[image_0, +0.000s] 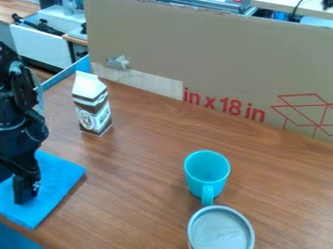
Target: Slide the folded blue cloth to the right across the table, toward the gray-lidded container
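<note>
The black gripper hangs at the left edge, low over a blue cloth or mat on the brown table. A white and dark brown carton stands upright behind and to the right of the gripper, apart from it. Right of centre stands a turquoise mug, its handle toward the front. Just in front of the mug's handle is a round grey-rimmed container, cut off by the bottom edge.
A tall cardboard panel with red print walls off the back of the wooden table. Blue edging runs along the back left. Another blue piece lies at the bottom left corner.
</note>
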Motion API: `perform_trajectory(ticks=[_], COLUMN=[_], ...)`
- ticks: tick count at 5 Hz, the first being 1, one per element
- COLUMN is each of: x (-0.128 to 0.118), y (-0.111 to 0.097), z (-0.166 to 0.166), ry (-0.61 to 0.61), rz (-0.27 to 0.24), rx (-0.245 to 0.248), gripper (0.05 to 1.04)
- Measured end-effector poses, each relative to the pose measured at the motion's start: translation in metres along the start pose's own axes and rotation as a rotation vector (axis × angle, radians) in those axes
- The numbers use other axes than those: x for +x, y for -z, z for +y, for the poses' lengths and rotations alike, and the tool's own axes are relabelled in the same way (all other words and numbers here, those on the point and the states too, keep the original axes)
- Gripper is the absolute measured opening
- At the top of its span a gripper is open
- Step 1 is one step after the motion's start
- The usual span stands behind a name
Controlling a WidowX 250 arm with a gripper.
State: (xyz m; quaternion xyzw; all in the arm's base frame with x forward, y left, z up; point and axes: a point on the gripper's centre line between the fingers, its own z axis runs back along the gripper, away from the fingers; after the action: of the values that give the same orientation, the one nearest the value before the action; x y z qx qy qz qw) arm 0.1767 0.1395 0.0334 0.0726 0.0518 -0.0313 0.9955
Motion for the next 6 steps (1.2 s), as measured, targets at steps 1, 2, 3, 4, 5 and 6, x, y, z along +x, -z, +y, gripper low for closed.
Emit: perform_trajectory(ticks=[1,2,3,4,5,6], x=[0.0,0.001,0.001,0.005,0.002,0.001], y=[0.0,0.006,0.009,0.007,0.004,-0.007], z=[0.004,-0.004,-0.015,-0.032,-0.065,-0.113], ry=[-0.027,-0.02,-0.014,0.013,0.055,0.124], rz=[-0.001,-0.018,-0.047,-0.059,-0.033,-0.029], rx=[0.033,0.031,0.013,0.039,-0.026,-0.105], gripper=[0.999,0.999,0.999,0.999,0.999,0.999])
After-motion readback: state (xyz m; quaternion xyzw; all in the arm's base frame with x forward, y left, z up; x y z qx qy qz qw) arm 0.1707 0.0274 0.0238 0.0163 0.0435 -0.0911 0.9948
